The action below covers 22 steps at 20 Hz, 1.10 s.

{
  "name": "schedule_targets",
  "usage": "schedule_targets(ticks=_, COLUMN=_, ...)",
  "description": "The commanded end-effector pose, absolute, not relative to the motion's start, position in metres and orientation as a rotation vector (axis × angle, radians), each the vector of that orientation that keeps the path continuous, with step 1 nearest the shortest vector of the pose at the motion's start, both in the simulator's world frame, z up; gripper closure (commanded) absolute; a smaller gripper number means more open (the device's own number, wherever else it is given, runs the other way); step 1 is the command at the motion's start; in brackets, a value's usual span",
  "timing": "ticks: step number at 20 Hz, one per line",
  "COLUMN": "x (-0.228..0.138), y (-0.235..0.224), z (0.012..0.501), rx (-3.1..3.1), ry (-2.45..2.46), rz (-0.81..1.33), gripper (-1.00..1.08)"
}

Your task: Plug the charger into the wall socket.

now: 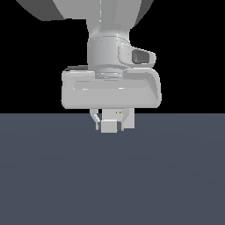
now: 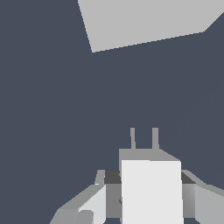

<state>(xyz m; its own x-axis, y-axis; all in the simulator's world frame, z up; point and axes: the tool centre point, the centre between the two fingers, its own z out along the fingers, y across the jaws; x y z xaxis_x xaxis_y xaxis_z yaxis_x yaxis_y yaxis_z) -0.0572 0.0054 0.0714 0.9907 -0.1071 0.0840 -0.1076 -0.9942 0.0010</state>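
My gripper (image 1: pixel 111 125) is shut on the charger (image 1: pixel 108 126), a small off-white block held between the two fingers (image 1: pixel 129 119). In the wrist view the charger (image 2: pixel 151 192) shows two short grey prongs (image 2: pixel 155 139) on its far end, and these point towards the wall socket (image 2: pixel 144 22), an off-white plate that is well apart from them. My gripper (image 2: pixel 146 177) holds the block by its sides. In the exterior view only a small part of the wall socket (image 1: pixel 115 115) shows behind the fingers, with two tiny yellowish holes. The rest of it is hidden by my hand.
A flat dark blue-grey floor (image 1: pixel 110 176) spreads under the gripper, and it also shows in the wrist view (image 2: pixel 52 109). The background above the floor is black. The arm's wrist and hand (image 1: pixel 110 90) fill the upper middle of the exterior view.
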Motion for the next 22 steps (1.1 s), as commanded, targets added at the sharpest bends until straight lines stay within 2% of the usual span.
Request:
schedule_targets(ticks=1, x=-0.050, y=-0.002, z=0.078, rx=3.134, ry=-0.099, rz=0.132, gripper=1.08)
schedule_targets(ticks=12, x=-0.025, y=-0.022, z=0.097, rx=3.140, ry=0.100, rz=0.130, gripper=1.08)
schedule_targets(ticks=22, x=-0.019, y=-0.025, z=0.100, rx=3.140, ry=0.138, rz=0.129, gripper=1.08)
